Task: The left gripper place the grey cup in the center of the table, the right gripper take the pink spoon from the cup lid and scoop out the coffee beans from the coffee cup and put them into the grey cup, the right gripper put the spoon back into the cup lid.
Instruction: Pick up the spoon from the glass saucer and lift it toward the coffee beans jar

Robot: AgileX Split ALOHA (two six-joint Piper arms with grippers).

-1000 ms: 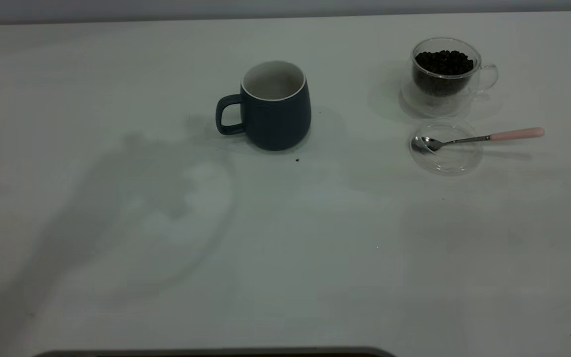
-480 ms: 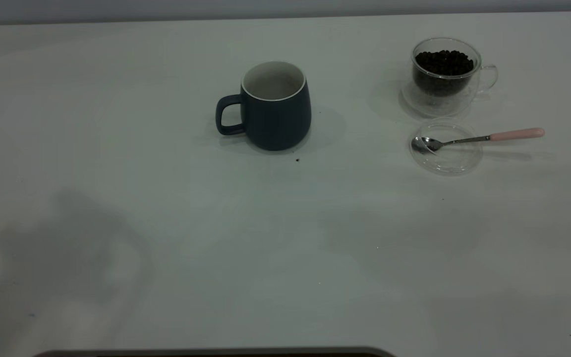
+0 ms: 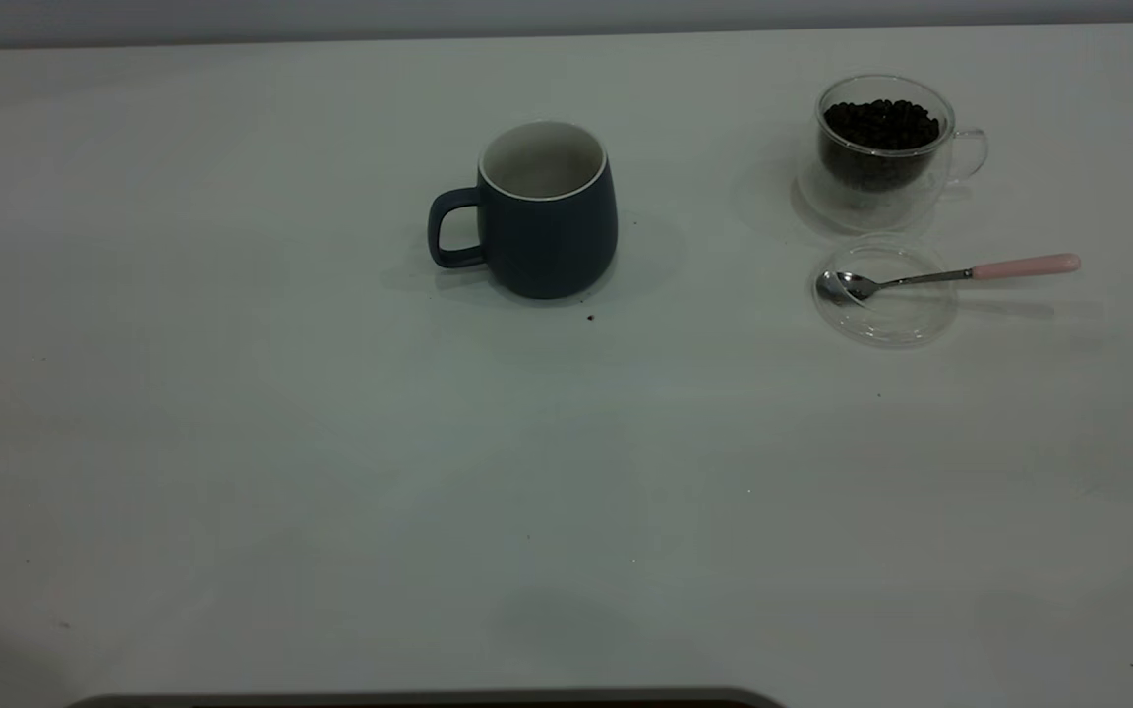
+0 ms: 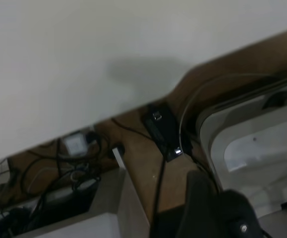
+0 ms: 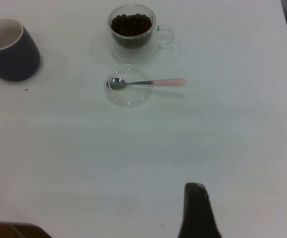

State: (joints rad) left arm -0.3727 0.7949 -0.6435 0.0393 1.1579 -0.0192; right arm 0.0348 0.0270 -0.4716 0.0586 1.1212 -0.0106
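Gone from the table (image 3: 232,442), the left arm's shadow; grey cup (image 3: 547,211) standing central at twelve o'clock; pink spoon (image 3: 950,274) awaiting the right gripper (image 5: 198,210), spread open.

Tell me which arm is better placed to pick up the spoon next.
Right. The spoon lies on the lid at the table's right side, in the right wrist view. The left wrist camera shows only the table edge and the cluttered floor below.
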